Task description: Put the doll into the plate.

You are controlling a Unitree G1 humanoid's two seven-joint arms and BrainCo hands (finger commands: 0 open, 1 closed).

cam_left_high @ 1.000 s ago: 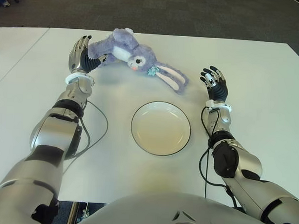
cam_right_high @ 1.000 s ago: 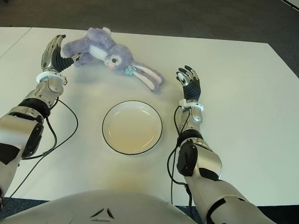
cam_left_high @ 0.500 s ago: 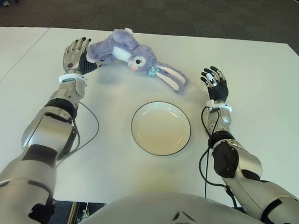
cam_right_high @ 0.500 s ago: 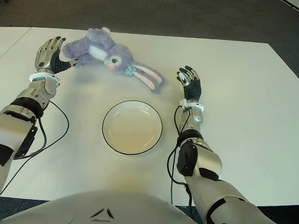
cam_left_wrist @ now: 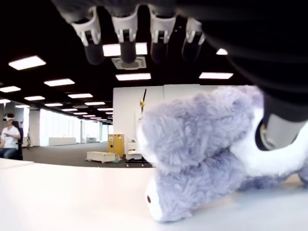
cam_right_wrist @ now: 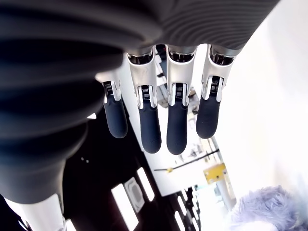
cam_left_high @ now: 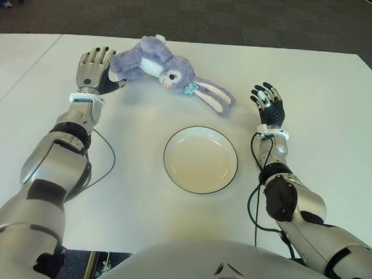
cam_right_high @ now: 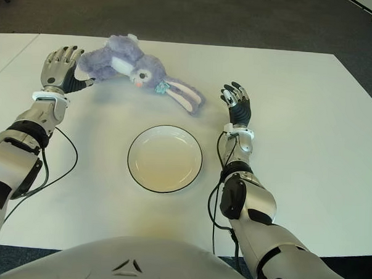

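- Reaching toward the far left part of the table (cam_left_high: 334, 140), the left hand (cam_left_high: 92, 67) sits just beside the doll (cam_left_high: 161, 67), on its left.
- Its fingers (cam_left_wrist: 122, 41) are spread and straight in the wrist view, holding nothing; the thumb looks to lie against or just under the plush, though I cannot tell whether it presses in.
- The doll is a purple and white rabbit lying on its side near the far edge of the table, body toward the left hand, long ears trailing toward the right hand.
- The plate (cam_left_high: 200, 159) stands empty at the middle of the table, nearer the robot than the doll and well apart from it.
- The right hand (cam_left_high: 268, 103) shows to the right of the doll's ears, near them but not touching, fingers extended and empty.
- Handling, as a judgement: the doll looks light, soft and squashy, not fragile and not slippery; the fur should give good purchase.
- The ears and limbs will likely flop, so a hold there would let the body swing.
- The round body nearest the left hand seems the best place to close the fingers, squeezing deep enough that the stuffing does not slide out.
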